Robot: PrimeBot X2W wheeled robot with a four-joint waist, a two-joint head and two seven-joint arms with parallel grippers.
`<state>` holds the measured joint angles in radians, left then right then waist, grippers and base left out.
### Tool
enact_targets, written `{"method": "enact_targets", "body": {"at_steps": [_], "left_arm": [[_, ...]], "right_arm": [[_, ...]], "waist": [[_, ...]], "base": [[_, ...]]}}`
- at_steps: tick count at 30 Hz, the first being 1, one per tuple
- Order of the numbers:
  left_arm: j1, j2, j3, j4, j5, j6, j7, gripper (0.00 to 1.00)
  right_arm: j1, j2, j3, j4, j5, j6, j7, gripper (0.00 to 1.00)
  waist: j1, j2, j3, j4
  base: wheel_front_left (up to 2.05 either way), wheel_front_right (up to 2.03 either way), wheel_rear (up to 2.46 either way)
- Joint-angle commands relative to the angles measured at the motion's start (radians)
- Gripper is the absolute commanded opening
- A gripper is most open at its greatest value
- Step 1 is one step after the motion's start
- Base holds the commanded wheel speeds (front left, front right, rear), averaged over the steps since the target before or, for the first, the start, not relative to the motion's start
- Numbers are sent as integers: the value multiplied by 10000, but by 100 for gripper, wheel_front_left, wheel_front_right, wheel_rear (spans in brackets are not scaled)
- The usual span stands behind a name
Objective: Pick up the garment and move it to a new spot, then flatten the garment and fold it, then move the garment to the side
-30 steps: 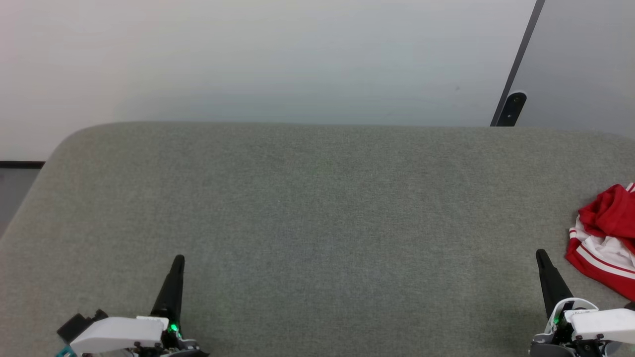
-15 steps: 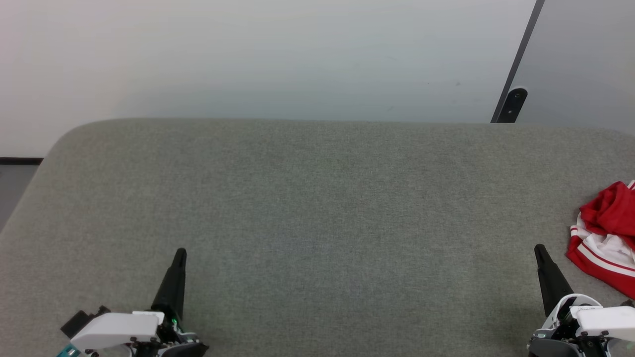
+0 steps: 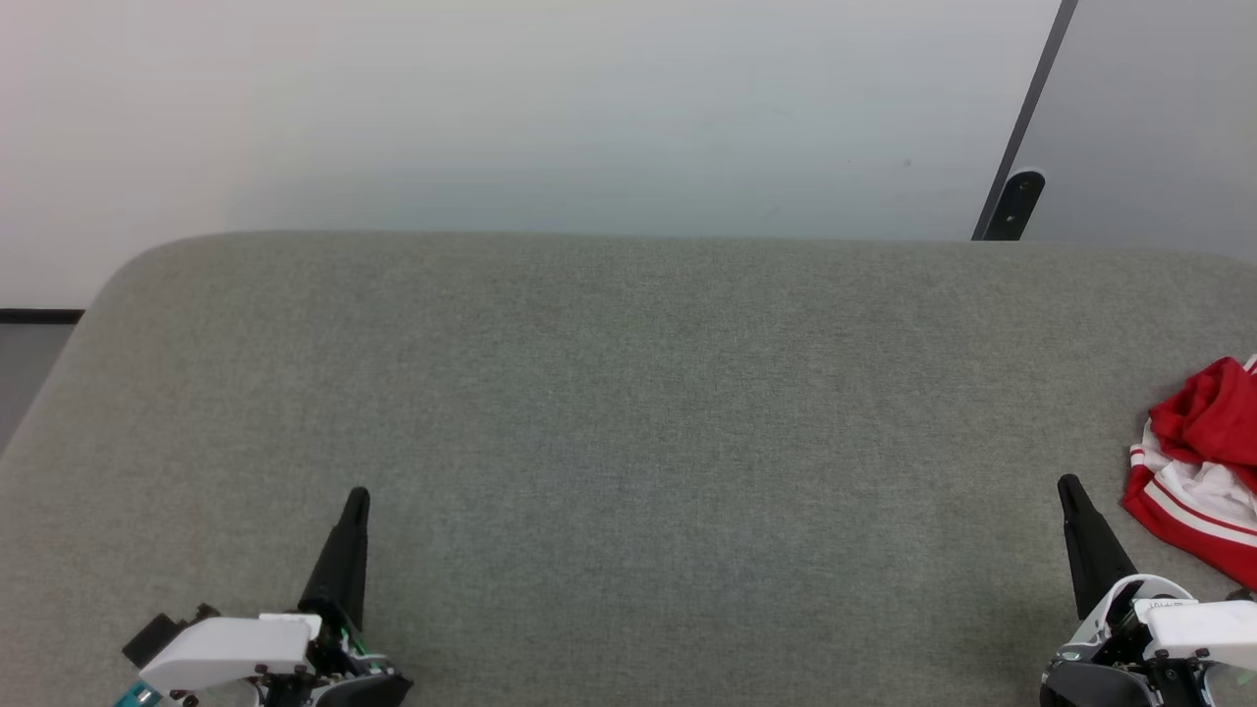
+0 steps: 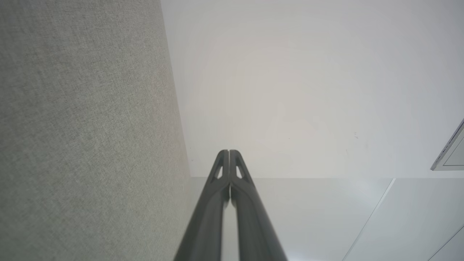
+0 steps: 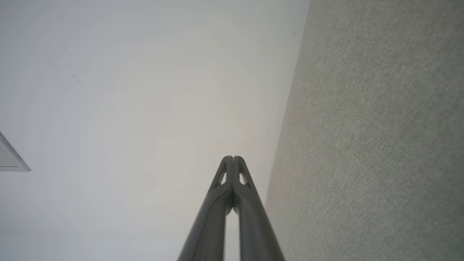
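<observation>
The garment (image 3: pixel 1203 462), red with white fabric and red-and-white stripe trim, lies crumpled at the right edge of the head view on the grey fabric surface (image 3: pixel 628 393); part of it runs out of frame and its lettering is hidden. My right gripper (image 3: pixel 1067 485) hovers at the lower right, just left of the garment and apart from it, its fingers (image 5: pixel 233 161) pressed together and holding nothing. My left gripper (image 3: pixel 355 496) sits at the lower left, far from the garment, with its fingers (image 4: pixel 229 154) together and nothing held.
The grey surface has rounded far corners and ends at a pale wall (image 3: pixel 540 108). A dark strip with a black bracket (image 3: pixel 1014 201) runs down the wall at the upper right. A patch of dark floor (image 3: pixel 29 363) shows past the left edge.
The whole head view has shifted slightly, so the camera moved. Both grippers show a little higher in the frame. The garment lies as before.
</observation>
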<state>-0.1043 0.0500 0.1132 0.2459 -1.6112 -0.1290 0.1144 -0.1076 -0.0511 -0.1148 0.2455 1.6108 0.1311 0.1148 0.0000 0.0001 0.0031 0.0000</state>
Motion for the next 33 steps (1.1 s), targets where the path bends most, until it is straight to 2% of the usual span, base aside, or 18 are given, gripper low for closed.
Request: {"method": "enact_targets", "body": {"at_steps": [1,33], "left_arm": [[-103,-9,29,-8,-29,-32,34,0],[-100,-8,23,-10,-31,-32,31,0]], "right_arm": [[-32,29,0,-23,37,-7,27,0],[-32,28,3,-23,39,-7,25,0]], "waist": [[0,-1,0,0],[0,-1,0,0]], "base": [[0,0,0],[0,0,0]]}}
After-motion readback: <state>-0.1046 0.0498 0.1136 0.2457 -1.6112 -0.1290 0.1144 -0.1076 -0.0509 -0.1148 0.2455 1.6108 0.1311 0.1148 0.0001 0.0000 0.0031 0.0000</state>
